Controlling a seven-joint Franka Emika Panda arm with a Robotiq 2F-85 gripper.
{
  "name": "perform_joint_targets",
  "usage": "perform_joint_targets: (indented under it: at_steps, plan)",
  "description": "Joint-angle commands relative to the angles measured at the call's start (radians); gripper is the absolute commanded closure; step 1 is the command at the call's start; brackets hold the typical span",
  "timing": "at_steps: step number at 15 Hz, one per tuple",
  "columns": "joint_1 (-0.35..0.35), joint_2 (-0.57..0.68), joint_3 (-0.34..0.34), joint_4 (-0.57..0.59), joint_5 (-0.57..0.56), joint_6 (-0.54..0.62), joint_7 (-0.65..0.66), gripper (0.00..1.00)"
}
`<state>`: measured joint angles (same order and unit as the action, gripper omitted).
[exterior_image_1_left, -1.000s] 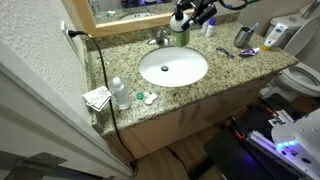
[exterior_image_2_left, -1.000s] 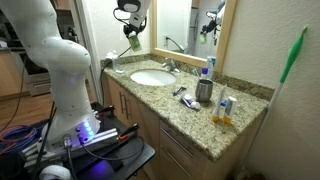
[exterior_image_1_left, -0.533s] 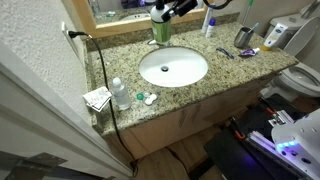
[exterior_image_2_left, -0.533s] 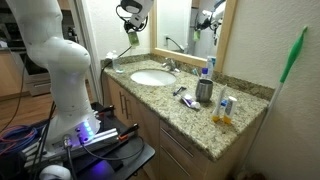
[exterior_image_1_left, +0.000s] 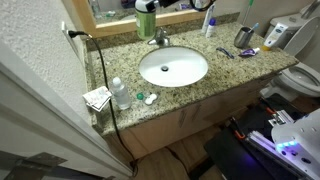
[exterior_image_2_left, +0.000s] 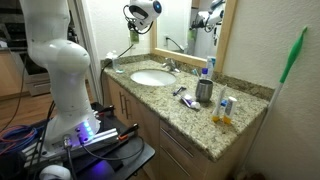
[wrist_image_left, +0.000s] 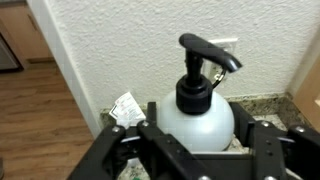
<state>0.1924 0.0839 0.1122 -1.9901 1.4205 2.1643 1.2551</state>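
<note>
Whereas the wrist view shows the gripper clasping an upright pump bottle, only an exterior view shows it held above the counter.

Sink; faucet; metal cup

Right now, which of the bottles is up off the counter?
The black-topped pump bottle, clamped in the gripper above the counter. The clear bottle at the corner and the blue-capped bottle by the mirror stand on it.
</note>
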Motion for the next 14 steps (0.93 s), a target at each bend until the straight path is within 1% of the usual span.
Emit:
perform_joint_targets:
  at_steps: [1,2,5,6,7,9,10,12,14]
  plan:
    - [-0.017,0.043,0.008,0.049,0.031,-0.001,0.005,0.54]
    - [-0.020,0.076,0.006,0.082,0.036,-0.001,0.005,0.29]
    - [-0.018,0.077,0.009,0.072,0.033,-0.001,0.005,0.29]
    - [-0.018,0.075,0.010,0.072,0.033,-0.001,0.005,0.54]
    - [-0.015,0.117,0.008,0.102,0.034,0.025,0.026,0.54]
    - [-0.007,0.201,0.007,0.177,0.058,0.114,0.027,0.54]
    - [-0.005,0.234,0.008,0.210,0.067,0.138,0.034,0.54]
    - [0.007,0.320,0.010,0.310,0.064,0.211,0.050,0.54]
    - [0.018,0.405,0.010,0.422,0.051,0.252,0.109,0.54]
